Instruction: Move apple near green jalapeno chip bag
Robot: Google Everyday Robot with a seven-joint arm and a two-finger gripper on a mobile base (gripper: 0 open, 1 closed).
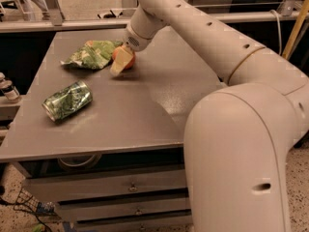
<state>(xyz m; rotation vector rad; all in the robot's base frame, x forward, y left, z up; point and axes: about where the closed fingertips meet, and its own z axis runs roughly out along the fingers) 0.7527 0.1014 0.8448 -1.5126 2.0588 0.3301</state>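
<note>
We see the gripper [123, 61] in the upper middle of the frame, down at the table [145, 110]. It is open about the apple [131, 57]. One pale finger [119, 65] lies across the apple's front, and the other is hidden behind it. The apple sits just beside the right end of the bag [91, 54]; we cannot tell whether they touch. A can [67, 100] lies on its side at the left of the frame, well apart from both.
</note>
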